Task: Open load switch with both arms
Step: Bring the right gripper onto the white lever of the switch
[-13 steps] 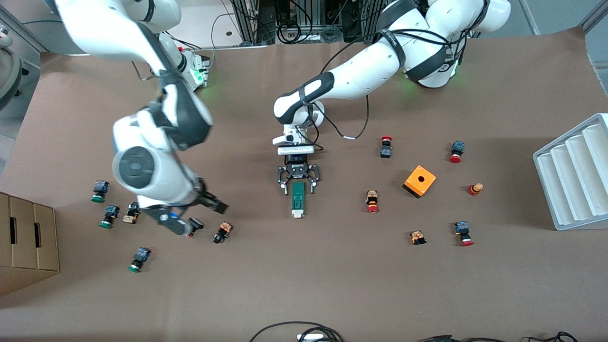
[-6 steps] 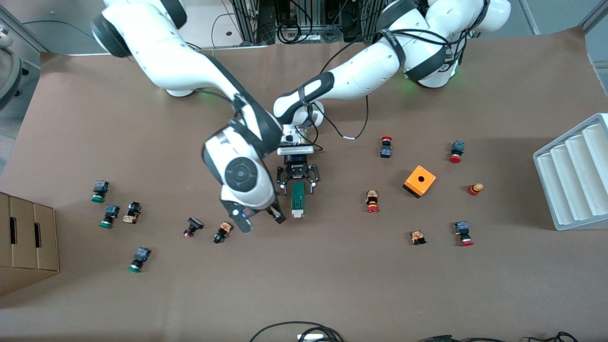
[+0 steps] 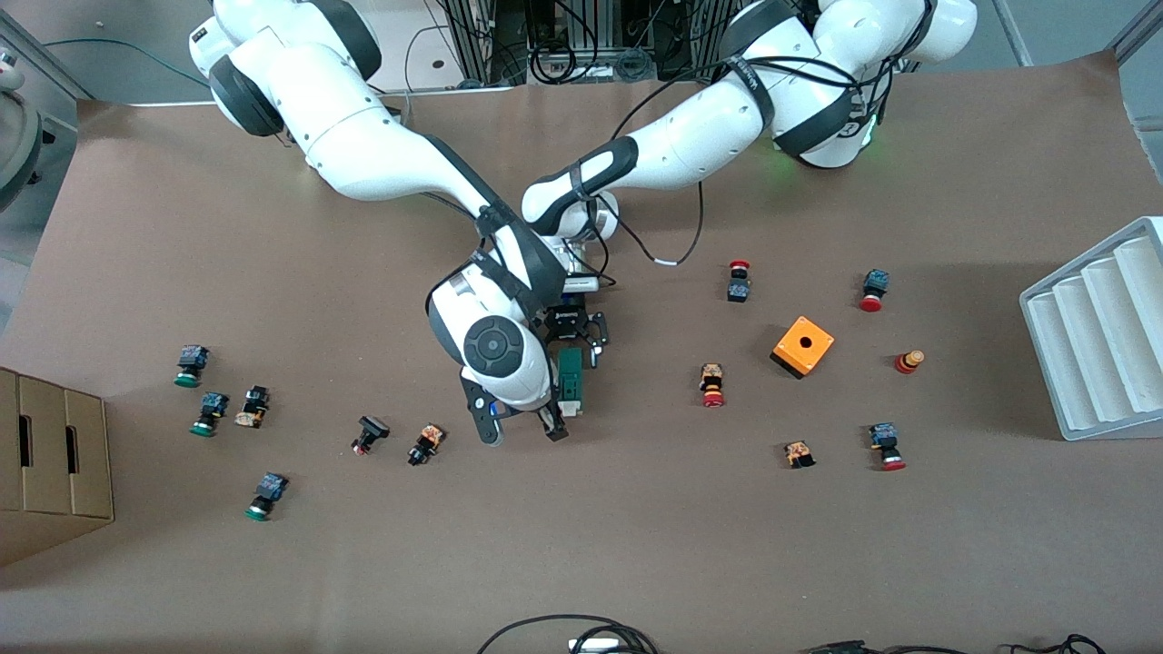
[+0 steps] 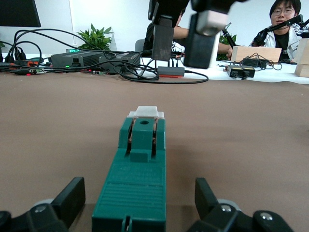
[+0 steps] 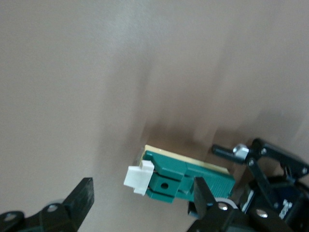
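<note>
The dark-green load switch [image 3: 571, 374] lies flat on the brown table near the middle, its white piece [image 4: 143, 112] at the end nearer the front camera. My left gripper [image 3: 571, 351] is low at the switch's green end, open, with one black finger [image 4: 71, 199] on each side of the body and a gap on both sides. My right gripper [image 3: 522, 429] hangs open over the white end [image 5: 139, 178]; one finger [image 5: 203, 194] is in front of the green body [image 5: 190, 181], the other stands well apart. The right wrist hides part of the switch in the front view.
An orange cube box [image 3: 803, 346] and several red-capped push buttons [image 3: 712, 385] lie toward the left arm's end, green-capped ones [image 3: 211, 413] toward the right arm's end. A white ribbed tray [image 3: 1099, 327] and a cardboard box [image 3: 50, 463] stand at the table's ends.
The right arm has swung in from its own end of the table to the middle, bringing its gripper over the switch's white end. The left arm and the switch have not moved.
</note>
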You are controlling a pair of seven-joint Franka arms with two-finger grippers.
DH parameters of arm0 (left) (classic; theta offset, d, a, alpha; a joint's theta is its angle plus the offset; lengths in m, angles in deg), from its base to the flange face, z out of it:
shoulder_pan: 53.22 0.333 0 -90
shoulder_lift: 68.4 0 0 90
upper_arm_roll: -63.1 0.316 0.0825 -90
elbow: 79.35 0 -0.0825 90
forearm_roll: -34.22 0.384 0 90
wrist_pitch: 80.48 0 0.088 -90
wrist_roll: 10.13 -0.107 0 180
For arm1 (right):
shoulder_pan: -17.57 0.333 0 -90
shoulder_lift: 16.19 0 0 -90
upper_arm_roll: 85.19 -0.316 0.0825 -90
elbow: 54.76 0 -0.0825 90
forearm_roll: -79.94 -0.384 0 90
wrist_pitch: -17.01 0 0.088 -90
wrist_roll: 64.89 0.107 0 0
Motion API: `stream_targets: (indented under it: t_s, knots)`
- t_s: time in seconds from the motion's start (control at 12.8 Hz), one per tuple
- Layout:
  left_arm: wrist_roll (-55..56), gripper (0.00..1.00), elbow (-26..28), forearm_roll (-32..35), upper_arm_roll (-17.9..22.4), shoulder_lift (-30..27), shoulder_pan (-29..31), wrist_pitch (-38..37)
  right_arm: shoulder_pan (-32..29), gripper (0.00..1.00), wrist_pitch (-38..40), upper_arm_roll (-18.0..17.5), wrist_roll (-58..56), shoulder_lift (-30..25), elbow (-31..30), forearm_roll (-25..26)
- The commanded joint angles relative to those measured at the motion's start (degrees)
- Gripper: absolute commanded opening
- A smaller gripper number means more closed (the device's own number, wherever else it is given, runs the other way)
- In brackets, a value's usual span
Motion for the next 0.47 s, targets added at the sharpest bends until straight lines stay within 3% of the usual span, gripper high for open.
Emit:
stream_targets:
  t_s: [0.0, 0.16, 0.39]
  knots:
    - [0.6, 1.00, -1.0, 0.0, -0.5, 1.4, -0.3, -0.7, -1.1, 0.92, 2.5, 0.6, 3.0, 3.4, 6.2, -4.0]
    - [0.6, 1.00, -1.0, -0.1, -1.1, 1.4, -0.3, -0.8, -2.4, 0.92, 3.0, 0.6, 4.7, 7.8, 10.7, -6.4]
    - [0.5, 1.00, -1.1, -1.4, -1.3, 1.2, -0.7, -0.9, -2.4, 0.91, 2.8, 0.2, 7.3, 8.5, 11.0, -6.8]
